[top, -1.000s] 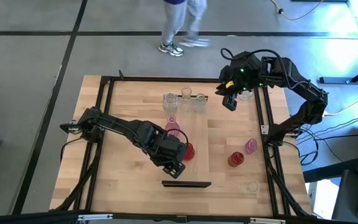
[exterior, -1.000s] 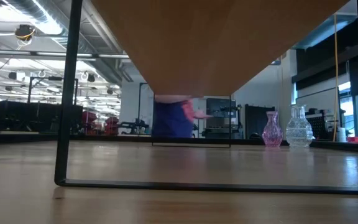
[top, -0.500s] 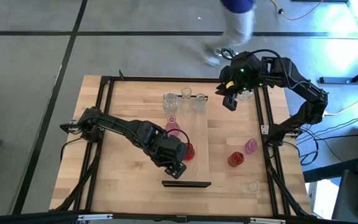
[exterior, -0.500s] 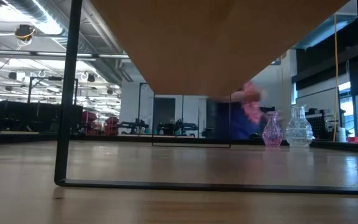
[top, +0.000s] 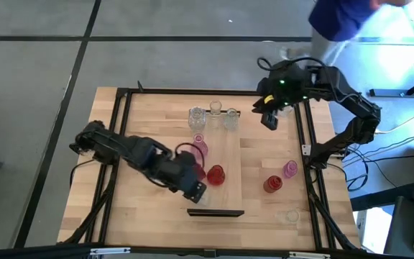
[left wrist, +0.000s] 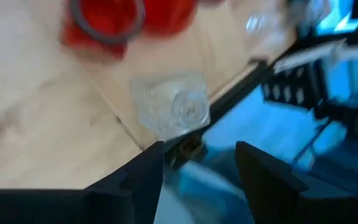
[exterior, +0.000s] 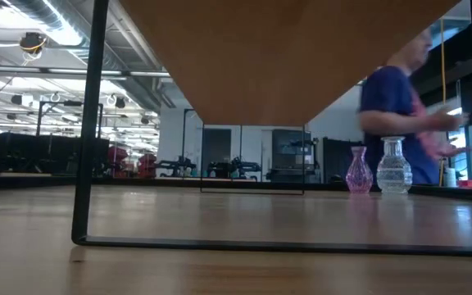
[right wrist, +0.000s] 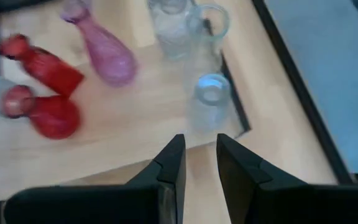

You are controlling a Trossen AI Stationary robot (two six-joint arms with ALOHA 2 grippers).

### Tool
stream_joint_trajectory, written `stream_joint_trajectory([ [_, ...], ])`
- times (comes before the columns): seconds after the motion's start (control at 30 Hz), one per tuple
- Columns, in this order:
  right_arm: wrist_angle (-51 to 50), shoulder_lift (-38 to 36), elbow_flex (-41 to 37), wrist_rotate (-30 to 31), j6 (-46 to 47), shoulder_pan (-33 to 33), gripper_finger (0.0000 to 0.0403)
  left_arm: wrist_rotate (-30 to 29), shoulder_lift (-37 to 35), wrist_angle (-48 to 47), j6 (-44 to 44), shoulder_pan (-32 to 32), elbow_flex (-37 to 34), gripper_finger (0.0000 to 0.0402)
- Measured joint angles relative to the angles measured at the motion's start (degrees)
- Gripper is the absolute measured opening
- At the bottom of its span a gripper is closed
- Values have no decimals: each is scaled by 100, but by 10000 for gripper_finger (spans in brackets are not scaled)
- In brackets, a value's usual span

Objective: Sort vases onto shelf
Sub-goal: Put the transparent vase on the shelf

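High view is showing the long light-wood shelf board [top: 218, 155] carrying several tiny glass vases, clear ones [top: 196, 116] at its far end, a pink narrow-necked one [top: 199, 146] and a rounded deep red one [top: 215, 175] nearer. A red vase [top: 272, 184], a pink one [top: 290, 169] and a clear squat one [top: 291, 216] are waiting on the bare table [top: 146, 122] to the right, so sorting looks partly done. The left pincer [top: 197, 192] is standing released beside a clear faceted vase [left wrist: 171, 109] at the board's near end; the right pincer [top: 269, 119] is hovering at the far right, nearly closed and empty.
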Motion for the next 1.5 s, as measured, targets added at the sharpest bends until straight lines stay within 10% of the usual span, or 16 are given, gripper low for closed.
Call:
stream_joint_trajectory([
  [0.27,889,-1273,-936,-1586,905,10,76,-1349,-188,-350,-115,-496,2,190],
  [0.5,4410,-2974,-4240,-1890,3500,1077,76,-1524,-195,-412,-3,-920,-417,190],
  [0.77,9190,-2920,-6887,-570,6569,2726,76,-1677,-898,543,-651,-1579,-1814,179],
  [1.13,9414,-1912,-6953,1050,7873,4211,76,-2364,-2461,2694,-1441,-2188,-4624,141],
  [1.5,9801,-791,-6955,2484,9851,4822,76,-2329,-2812,3308,-725,-1688,-5366,139],
])
